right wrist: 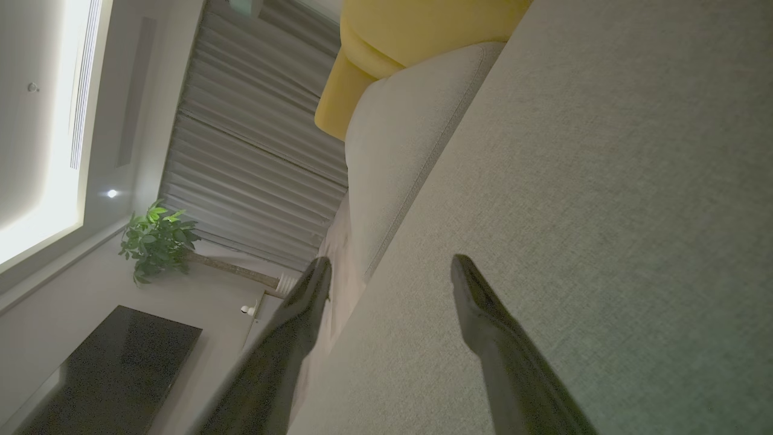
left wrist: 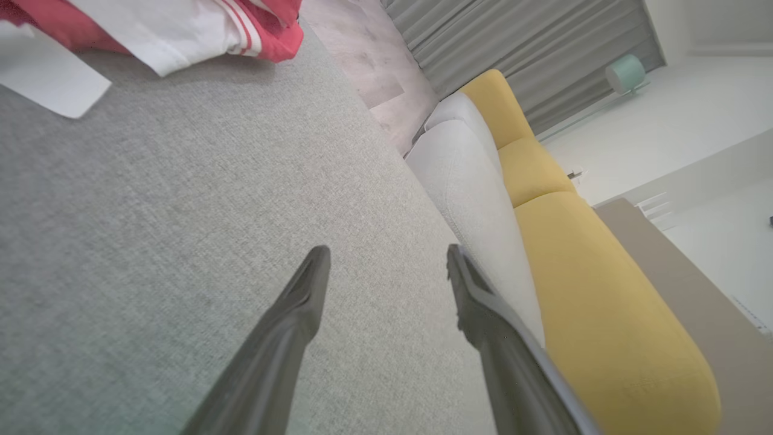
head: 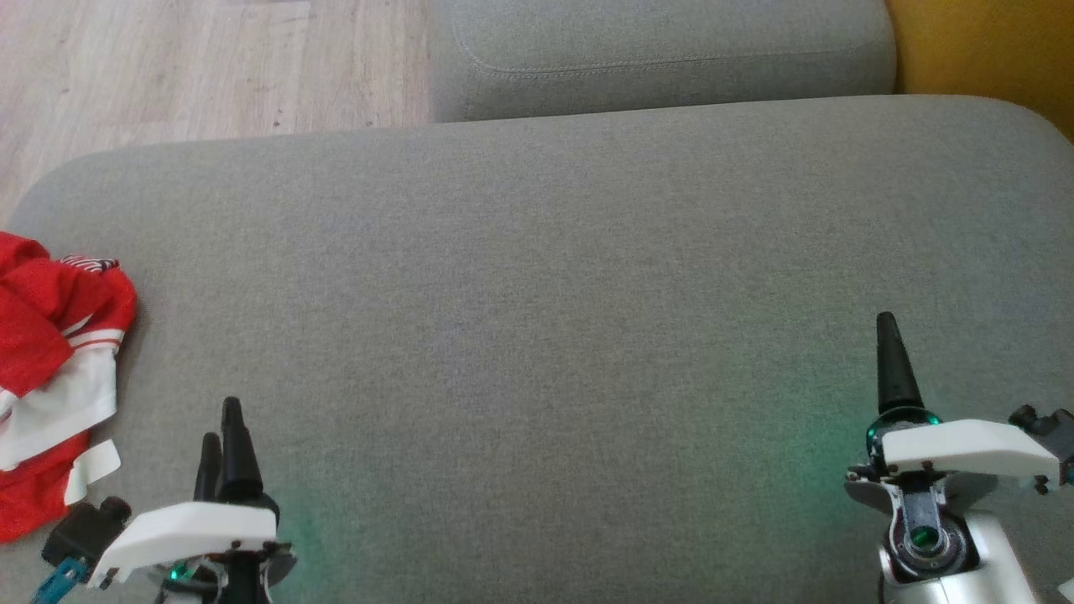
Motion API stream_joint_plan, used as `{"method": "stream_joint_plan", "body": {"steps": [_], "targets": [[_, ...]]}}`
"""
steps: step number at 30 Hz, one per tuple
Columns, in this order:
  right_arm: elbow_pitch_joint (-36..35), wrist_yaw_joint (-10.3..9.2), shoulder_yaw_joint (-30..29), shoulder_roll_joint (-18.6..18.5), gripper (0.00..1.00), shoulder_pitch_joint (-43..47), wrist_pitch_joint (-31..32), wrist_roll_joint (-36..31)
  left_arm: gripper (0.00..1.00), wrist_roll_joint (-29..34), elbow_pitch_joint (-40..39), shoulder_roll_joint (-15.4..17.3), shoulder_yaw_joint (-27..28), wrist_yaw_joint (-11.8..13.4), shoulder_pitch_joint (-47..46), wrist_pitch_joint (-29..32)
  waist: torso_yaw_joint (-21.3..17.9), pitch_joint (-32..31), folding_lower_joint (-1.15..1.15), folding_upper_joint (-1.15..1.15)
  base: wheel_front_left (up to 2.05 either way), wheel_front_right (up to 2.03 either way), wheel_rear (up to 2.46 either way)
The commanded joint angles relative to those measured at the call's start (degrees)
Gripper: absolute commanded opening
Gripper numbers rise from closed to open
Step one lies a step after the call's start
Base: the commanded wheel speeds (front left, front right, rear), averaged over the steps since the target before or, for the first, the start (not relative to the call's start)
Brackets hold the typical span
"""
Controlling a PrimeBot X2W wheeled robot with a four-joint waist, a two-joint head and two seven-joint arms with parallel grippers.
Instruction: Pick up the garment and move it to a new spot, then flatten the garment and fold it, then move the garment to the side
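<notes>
A red and white garment [head: 50, 369] lies crumpled at the left edge of the grey cushion [head: 554, 319], partly cut off by the head view's border. Its white panel and red striped hem [left wrist: 181, 27] show at the top left of the left wrist view. My left gripper [head: 222, 432] hovers over the cushion just right of the garment, apart from it, open with nothing between its fingers [left wrist: 299, 302]. My right gripper [head: 891, 352] stands far to the right, near the front of the cushion; its fingers [right wrist: 483, 314] are spread and empty.
A second grey cushion [head: 663, 54] lies beyond the far edge, with a yellow sofa part [head: 990, 50] at the back right. Wooden floor [head: 193, 67] shows at the back left. A white label or tag [left wrist: 51, 84] sticks out from the garment.
</notes>
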Motion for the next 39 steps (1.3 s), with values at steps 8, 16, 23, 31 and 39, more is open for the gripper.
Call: {"method": "stream_joint_plan", "body": {"steps": [8, 16, 23, 31, 39], "targets": [[-0.5, 0.12, 1.5, -0.8, 1.00, -4.1, -1.9, -7.7, 1.00, 8.2, -0.8, 1.6, 0.2, -0.2, -4.0, -1.8, 0.0, 0.1, 0.00, 0.00, 0.00, 0.00, 0.00], [0.9, 0.14, 2.2, -0.5, 1.00, -4.7, -3.3, -15.0, 1.00, 15.2, 0.1, 1.8, -0.3, 0.0, -4.3, -3.1, 0.0, 0.2, 0.00, 0.00, 0.00, 0.00, 0.00], [2.1, 0.15, 2.6, -0.3, 1.00, -5.0, -4.5, -20.8, 1.00, 20.5, 0.9, 1.8, -0.6, 0.2, -4.1, -4.3, -0.1, 0.0, 0.00, 0.00, 0.00, 0.00, 0.00], [3.4, 0.16, 3.2, -0.2, 1.00, -5.7, -5.8, -26.9, 1.00, 26.2, 2.0, 1.9, -0.8, 0.3, -4.4, -5.7, -0.1, 0.1, 0.00, 0.00, 0.00, 0.00, 0.00], [4.6, 0.18, 3.9, -0.2, 1.00, -7.2, -7.2, -32.2, 1.00, 31.8, 3.7, 2.1, -0.7, 0.5, -5.6, -7.1, 0.1, 0.3, 0.00, 0.00, 0.00, 0.00, 0.00]]}}
